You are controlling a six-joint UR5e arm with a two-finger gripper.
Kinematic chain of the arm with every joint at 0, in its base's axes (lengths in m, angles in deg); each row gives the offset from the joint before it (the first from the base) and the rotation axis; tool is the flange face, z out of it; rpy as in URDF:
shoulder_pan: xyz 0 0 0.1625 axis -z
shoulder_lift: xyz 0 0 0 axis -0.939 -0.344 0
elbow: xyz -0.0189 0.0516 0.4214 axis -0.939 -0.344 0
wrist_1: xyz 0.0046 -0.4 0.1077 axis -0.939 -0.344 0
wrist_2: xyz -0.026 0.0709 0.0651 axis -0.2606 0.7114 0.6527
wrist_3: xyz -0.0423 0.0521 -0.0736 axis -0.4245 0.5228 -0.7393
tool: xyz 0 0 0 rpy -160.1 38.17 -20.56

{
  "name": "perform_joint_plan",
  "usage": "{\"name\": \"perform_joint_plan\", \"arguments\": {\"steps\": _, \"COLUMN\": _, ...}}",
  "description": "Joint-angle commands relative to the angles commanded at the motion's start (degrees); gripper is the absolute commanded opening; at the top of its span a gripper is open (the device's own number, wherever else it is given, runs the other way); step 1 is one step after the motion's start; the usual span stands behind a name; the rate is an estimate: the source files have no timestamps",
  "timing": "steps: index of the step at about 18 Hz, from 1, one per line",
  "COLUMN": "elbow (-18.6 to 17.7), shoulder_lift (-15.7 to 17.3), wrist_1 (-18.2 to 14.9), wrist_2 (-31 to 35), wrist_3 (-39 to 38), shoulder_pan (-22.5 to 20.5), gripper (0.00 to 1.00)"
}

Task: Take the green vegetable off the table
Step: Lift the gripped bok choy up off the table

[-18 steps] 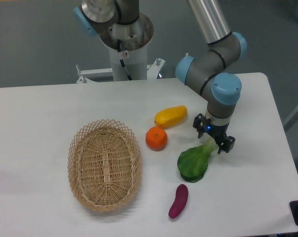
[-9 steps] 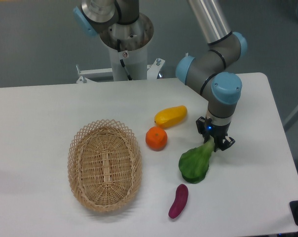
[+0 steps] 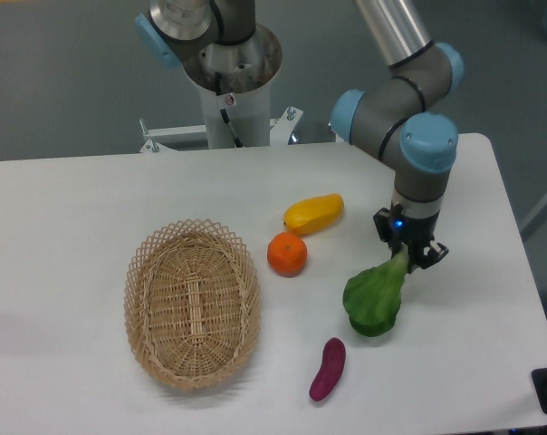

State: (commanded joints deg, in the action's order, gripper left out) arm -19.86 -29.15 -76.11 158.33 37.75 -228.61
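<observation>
One end only, the pale stalk, is clamped by the closed tool (image 3: pixel 409 256), and the green vegetable (image 3: pixel 375 298) is hung leaf-down below and left of it, long axis slanted, near the tabletop's (image 3: pixel 74 208) right edge.

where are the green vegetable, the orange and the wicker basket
green vegetable (image 3: pixel 373 304), fixed camera view, on the broad dark leaf
orange (image 3: pixel 287 255), fixed camera view, on the middle of the fruit
wicker basket (image 3: pixel 139 268), fixed camera view, on the left rim
</observation>
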Motion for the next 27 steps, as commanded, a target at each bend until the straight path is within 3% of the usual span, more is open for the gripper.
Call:
{"name": "perform_joint_plan", "arguments": {"steps": 3, "elbow": 2.8, "shoulder_lift": 1.7, "wrist_1": -4.1, "wrist_2": -6.2, "wrist_3": -1.2, "shoulder_pan": -0.8, "gripper": 0.37}}
{"name": "perform_joint_plan", "arguments": {"steps": 6, "elbow": 5.4, "shoulder_lift": 2.8, "wrist_1": -6.2, "wrist_2": -8.2, "wrist_3": -4.1, "shoulder_pan": -0.7, "gripper": 0.37}}
{"name": "perform_joint_plan", "arguments": {"steps": 10, "elbow": 6.2, "shoulder_lift": 5.3, "wrist_1": -6.4, "wrist_2": -13.3, "wrist_3": -11.5, "shoulder_pan": 0.9, "gripper": 0.37}}
{"name": "perform_joint_plan", "arguments": {"steps": 17, "elbow": 6.7, "shoulder_lift": 6.1, "wrist_1": -6.3, "wrist_2": -13.6, "wrist_3": -19.2, "shoulder_pan": 3.9, "gripper": 0.37}}
{"name": "perform_joint_plan", "arguments": {"steps": 27, "elbow": 7.8, "shoulder_lift": 6.4, "wrist_1": -6.2, "wrist_2": -13.6, "wrist_3": -22.9, "shoulder_pan": 6.1, "gripper": 0.37}}
